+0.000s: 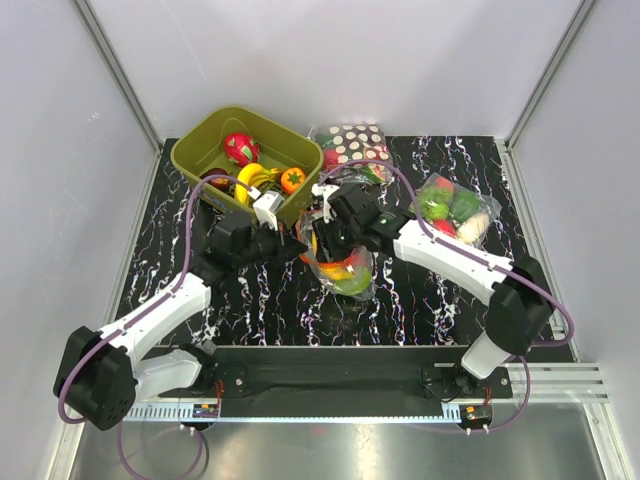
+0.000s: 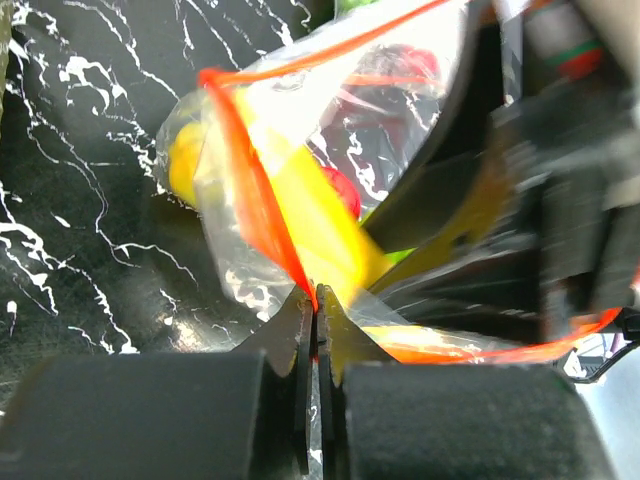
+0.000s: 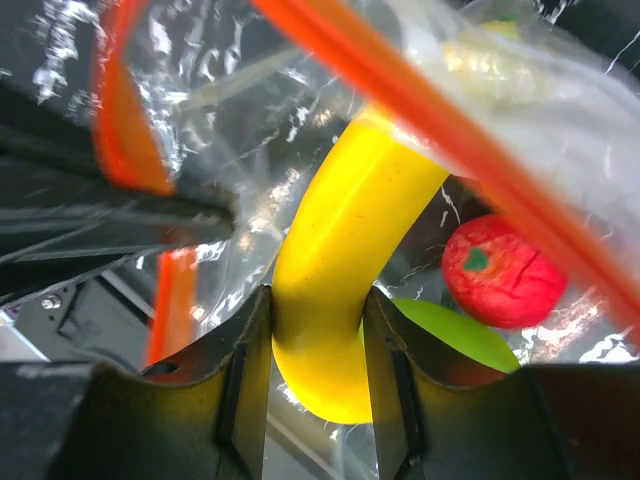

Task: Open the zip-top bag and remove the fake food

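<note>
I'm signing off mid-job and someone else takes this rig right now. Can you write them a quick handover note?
Left hand: shut on the zip edge of the zip-top bag, holding its mouth open.
Right hand: inside the bag, shut on the banana.
Done: bag opened.
To do: lift the banana out, then the red fruit and green piece inside.

Left arm (image 1: 160, 310) and right arm (image 1: 455, 258) reach inward, left pincer (image 2: 316, 305) pinched shut, right pincer (image 3: 316, 300) clamped partway.

Black white-veined tabletop (image 1: 270, 312) enclosed by plain pale walls (image 1: 330, 60).
</note>
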Controlling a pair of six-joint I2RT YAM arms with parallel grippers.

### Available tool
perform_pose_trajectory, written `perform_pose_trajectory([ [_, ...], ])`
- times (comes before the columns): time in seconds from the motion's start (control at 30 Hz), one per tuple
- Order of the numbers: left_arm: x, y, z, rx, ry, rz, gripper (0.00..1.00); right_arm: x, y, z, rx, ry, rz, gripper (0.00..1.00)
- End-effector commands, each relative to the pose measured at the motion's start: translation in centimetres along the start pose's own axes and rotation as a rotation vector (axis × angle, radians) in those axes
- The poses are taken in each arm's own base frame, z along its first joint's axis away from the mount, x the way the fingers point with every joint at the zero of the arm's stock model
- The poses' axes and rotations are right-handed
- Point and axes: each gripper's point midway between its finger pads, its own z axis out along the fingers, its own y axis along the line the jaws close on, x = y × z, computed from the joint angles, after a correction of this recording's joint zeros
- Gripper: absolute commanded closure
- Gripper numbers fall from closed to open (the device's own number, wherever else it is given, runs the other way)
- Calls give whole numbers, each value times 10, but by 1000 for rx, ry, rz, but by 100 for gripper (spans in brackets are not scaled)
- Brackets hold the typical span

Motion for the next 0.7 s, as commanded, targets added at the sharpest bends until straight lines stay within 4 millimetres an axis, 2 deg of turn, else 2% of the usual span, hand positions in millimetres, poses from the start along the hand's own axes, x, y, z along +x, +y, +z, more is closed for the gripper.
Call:
perform_pose_trajectory([
  [0.0,-18,-7,-3,15,-57,45,100,-37,7,-24,-15,-141,-8,74],
  [0.07,-18,-8,-3,21,-56,43,100,-46,10,-29,-33,-177,0,73],
  [0.17,-20,-16,-3,59,-65,40,100,-52,0,-29,0,-219,21,74],
  [0.27,-22,-15,-3,52,-72,36,100,-56,10,-30,-62,-224,12,74],
  [0.43,-26,0,0,-34,-67,40,100,-42,30,-38,-182,-152,-51,74],
  [0.53,-34,7,2,-80,-72,42,100,-30,37,-46,-230,-107,-75,75],
  [0.67,-51,7,3,-90,-105,53,100,-7,42,-49,-280,-26,-91,76],
])
